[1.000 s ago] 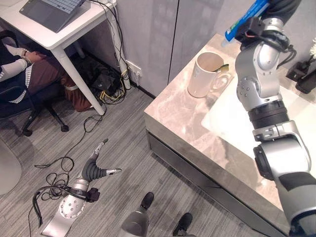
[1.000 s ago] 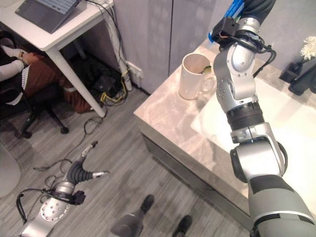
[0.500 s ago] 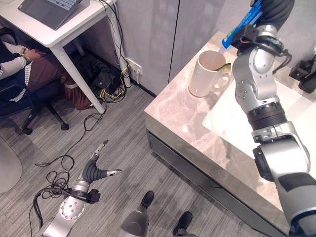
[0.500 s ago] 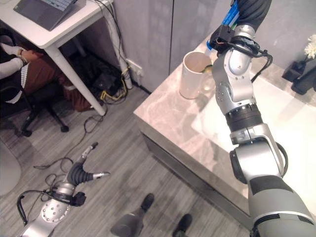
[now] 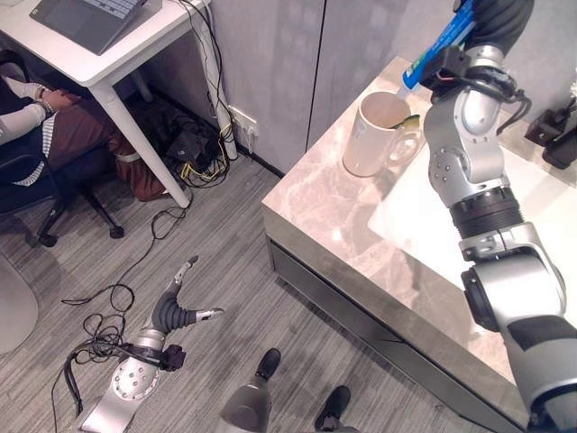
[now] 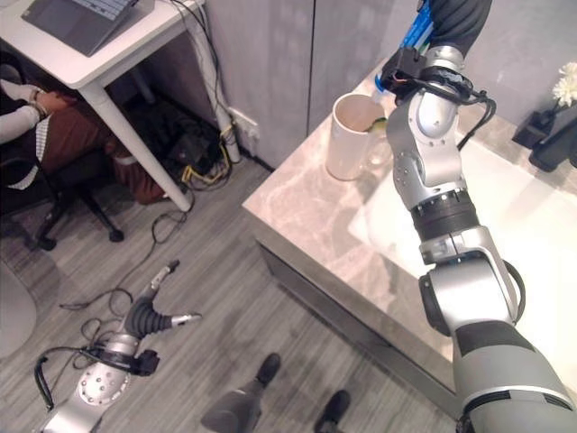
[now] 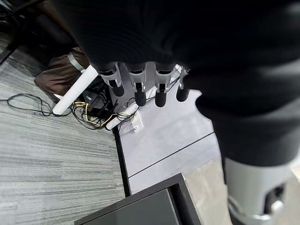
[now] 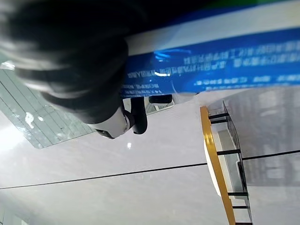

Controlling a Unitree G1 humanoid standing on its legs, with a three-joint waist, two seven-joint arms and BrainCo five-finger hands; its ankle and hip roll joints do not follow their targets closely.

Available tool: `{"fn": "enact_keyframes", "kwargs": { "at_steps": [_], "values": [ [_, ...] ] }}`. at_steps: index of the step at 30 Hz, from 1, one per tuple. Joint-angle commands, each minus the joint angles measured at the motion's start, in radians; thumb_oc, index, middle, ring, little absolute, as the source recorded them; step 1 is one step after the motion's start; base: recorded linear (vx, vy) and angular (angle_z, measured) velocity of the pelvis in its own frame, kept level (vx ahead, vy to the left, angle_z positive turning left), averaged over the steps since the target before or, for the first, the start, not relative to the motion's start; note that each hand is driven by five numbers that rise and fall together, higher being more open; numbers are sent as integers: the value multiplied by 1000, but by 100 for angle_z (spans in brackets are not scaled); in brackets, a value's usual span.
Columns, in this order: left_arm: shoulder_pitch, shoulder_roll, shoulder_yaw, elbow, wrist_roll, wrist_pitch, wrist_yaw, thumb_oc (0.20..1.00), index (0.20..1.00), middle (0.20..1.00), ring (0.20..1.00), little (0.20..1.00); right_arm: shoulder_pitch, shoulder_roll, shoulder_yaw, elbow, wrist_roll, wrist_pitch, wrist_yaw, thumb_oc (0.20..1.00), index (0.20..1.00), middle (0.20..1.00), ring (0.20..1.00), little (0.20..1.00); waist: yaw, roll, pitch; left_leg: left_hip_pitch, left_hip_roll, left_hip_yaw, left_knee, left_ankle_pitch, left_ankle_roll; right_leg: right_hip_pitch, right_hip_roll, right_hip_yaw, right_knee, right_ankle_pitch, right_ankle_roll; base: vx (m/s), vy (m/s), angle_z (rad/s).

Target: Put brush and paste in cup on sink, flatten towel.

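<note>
A cream cup [image 5: 377, 135] stands on the marble counter [image 5: 325, 207] at the corner of the white sink [image 5: 424, 225]. Something green [image 5: 411, 120] lies at the cup's rim, by the handle. My right hand [image 5: 501, 16] is raised above and behind the cup, shut on a blue toothpaste tube [image 5: 438, 42]. The tube slants down with its white cap close above the cup's mouth. In the right wrist view the tube [image 8: 211, 65] runs across my hand, with a finger [image 8: 137, 115] curled under it. My left hand [image 5: 177, 307] hangs low over the floor, fingers [image 7: 136, 89] straight and holding nothing.
Dark objects [image 5: 557, 135] and a white flower [image 6: 566, 88] stand at the counter's back right. A white desk [image 5: 117, 54] with a laptop [image 5: 90, 18] is at the far left, a seated person [image 5: 36, 117] beside it. Cables [image 5: 194, 153] lie by the wall.
My right hand has carried the tube a little toward the cup, and its cap now sits closer to the cup's mouth. The left hand has stayed where it was.
</note>
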Motion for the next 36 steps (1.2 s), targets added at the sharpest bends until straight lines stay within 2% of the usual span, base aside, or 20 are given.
{"fn": "enact_keyframes", "kwargs": {
  "at_steps": [1,18,36],
  "values": [
    [5,33,11,-40,-17,-29,24,1000,1000,1000,1000,1000,-39,-39,9,-44,8,-39,15,200,200,200,200,200,12,-70,-15,14,-22,8,-16,-25,18,56,-93,48,3,107,44,0,0,0],
    [-3,18,19,-28,6,-14,40,1000,1000,1000,1000,1000,41,-11,4,-194,7,-47,36,200,200,200,200,200,4,-79,-23,17,-16,21,-16,-27,19,55,-86,60,3,105,41,-5,-3,-3],
    [5,18,22,-31,11,-18,51,1000,1000,1000,1000,1000,33,36,18,-136,-12,-27,26,200,200,200,200,200,5,-88,-9,8,-15,43,-16,-26,20,24,-86,94,3,114,44,-4,3,-2]
  ]
}}
